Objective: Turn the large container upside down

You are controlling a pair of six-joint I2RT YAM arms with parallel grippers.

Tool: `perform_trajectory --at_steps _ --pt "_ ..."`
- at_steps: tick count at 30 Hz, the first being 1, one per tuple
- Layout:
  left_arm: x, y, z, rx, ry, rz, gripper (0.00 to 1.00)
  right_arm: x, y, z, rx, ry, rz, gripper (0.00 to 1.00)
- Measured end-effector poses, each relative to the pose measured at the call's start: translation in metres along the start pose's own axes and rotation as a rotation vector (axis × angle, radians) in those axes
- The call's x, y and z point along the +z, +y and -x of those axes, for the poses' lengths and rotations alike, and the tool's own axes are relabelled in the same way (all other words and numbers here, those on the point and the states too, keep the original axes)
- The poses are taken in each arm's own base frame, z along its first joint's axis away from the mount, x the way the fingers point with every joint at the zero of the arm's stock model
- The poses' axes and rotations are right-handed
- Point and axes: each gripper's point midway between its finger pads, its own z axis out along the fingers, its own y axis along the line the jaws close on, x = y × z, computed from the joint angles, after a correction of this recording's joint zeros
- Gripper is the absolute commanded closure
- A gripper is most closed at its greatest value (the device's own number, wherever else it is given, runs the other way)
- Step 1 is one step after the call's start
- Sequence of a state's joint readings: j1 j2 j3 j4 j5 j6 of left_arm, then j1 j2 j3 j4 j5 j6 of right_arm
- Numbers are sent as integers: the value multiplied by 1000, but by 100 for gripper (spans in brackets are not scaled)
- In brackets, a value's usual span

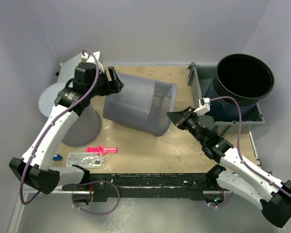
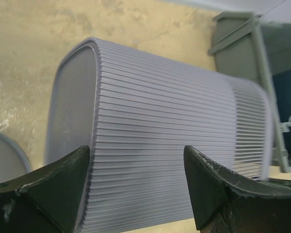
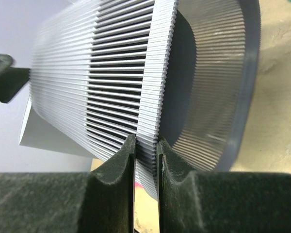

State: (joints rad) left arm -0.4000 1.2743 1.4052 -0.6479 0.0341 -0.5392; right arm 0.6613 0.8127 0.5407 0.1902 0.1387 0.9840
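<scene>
I see my right end effector (image 3: 146,145) pinching the open rim of the large container (image 1: 140,107), which lies on its side mid-bench (image 1: 150,145). At its far left base, my left end effector (image 1: 115,83) stands spread wide.

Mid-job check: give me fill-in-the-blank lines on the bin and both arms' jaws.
The ribbed bin is tipped onto its ___.
The right arm has its jaws pinched on the bin's ___.
The left arm has its jaws ___ near the bin's base.
The black bucket stands in the grey ___.
Missing: side; rim; open; tray.
</scene>
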Motion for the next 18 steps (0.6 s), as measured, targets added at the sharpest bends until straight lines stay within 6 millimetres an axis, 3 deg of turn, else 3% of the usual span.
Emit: perform_trajectory --at_steps 3,6,10,14,18 --pt "-13 -18 25 3 -60 -55 27 3 -4 -6 31 3 7 89" --pt "-24 -37 41 1 -107 -137 27 5 -11 -15 62 20 3 87" --pt "-25 -49 47 -5 -129 -195 27 9 -18 -24 99 33 -2 79" --pt "-24 -60 53 -16 -154 -252 27 11 -23 -29 122 36 -4 77" --pt "-27 -79 60 -27 -154 -330 27 16 -33 -46 121 89 -26 78"
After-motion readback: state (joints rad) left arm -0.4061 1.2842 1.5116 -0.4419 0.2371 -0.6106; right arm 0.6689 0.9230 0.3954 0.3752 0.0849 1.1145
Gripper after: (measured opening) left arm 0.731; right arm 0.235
